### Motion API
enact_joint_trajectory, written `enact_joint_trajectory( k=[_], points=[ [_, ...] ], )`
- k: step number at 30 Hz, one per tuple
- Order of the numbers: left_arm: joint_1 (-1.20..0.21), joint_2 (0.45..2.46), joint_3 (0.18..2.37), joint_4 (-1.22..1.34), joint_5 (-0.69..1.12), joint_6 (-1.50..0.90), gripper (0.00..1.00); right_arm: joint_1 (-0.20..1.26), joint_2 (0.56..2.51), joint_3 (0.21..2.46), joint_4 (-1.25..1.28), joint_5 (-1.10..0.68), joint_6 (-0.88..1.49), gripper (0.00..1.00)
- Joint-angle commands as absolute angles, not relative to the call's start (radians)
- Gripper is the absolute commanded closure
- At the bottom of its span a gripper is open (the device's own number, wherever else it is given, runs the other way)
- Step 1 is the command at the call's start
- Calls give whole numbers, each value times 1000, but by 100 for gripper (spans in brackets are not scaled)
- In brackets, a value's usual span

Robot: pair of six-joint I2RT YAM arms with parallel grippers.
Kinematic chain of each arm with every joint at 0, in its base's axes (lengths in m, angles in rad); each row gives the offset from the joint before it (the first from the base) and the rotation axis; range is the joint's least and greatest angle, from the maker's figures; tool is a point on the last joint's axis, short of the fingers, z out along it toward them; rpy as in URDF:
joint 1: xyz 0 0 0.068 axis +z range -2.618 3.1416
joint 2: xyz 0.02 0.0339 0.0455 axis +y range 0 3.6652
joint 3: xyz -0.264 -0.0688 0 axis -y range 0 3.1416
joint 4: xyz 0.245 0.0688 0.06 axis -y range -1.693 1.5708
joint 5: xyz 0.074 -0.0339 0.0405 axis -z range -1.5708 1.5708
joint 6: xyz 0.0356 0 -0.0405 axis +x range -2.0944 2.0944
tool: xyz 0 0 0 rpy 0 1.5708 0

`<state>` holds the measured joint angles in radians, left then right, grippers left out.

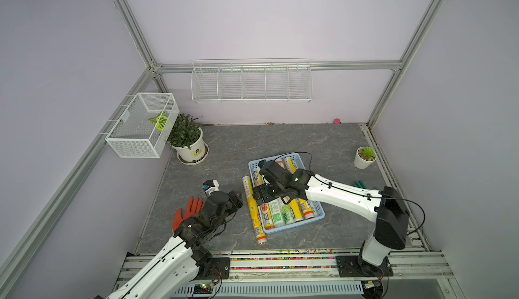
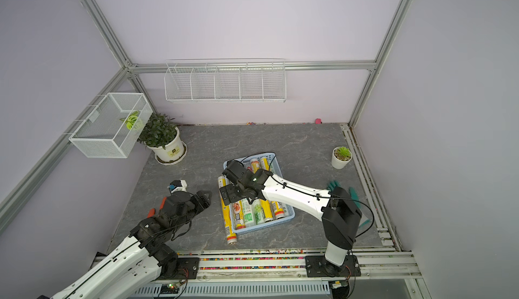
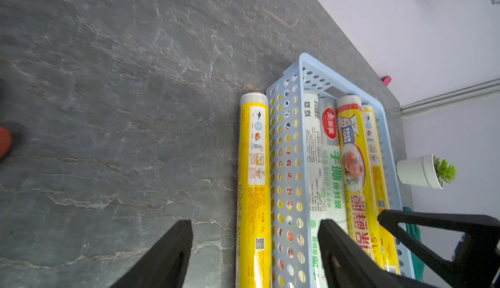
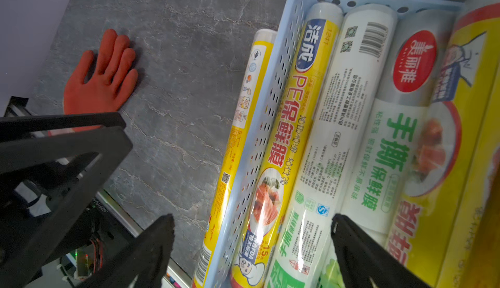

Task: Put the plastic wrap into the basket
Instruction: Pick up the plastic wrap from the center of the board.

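Slate tabletop (image 1: 224, 149); we locate one roll (image 1: 254, 219) outside, lengthwise along the basket (image 3: 284, 165); left gripper (image 1: 238, 200) tableside, right gripper (image 4: 251, 216) basketside; both released, empty.

The right gripper (image 1: 257, 196) and its arm hide the middles of the plastic wrap (image 1: 278, 217) in the basket (image 1: 318, 212); behind the left gripper (image 1: 238, 199), the orange glove (image 1: 192, 206) is half covered.

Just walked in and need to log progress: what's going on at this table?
Two robot arms are packing plastic wrap. Several rolls of plastic wrap already lie in the light-blue basket; one yellow roll lies on the table right alongside its outer wall. The left gripper is open and empty near that roll; the right gripper hangs open above the basket, holding nothing.
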<state>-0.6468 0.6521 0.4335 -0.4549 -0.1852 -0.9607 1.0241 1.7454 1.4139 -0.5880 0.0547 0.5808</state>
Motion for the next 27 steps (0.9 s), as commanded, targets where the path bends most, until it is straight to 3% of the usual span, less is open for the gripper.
enact_joint_trajectory(
  k=[1,12,27],
  points=[
    [-615,687,428,-421,-93,-936,21,1020,1759,1429,-622,111,638,4],
    [-487,922,418,-277,219,-815,21,1017,1767,1378,-561,69,711,4],
    [-478,1194,513,-311,308,-741,15,999,1769,1368,-570,79,718,4]
  ],
)
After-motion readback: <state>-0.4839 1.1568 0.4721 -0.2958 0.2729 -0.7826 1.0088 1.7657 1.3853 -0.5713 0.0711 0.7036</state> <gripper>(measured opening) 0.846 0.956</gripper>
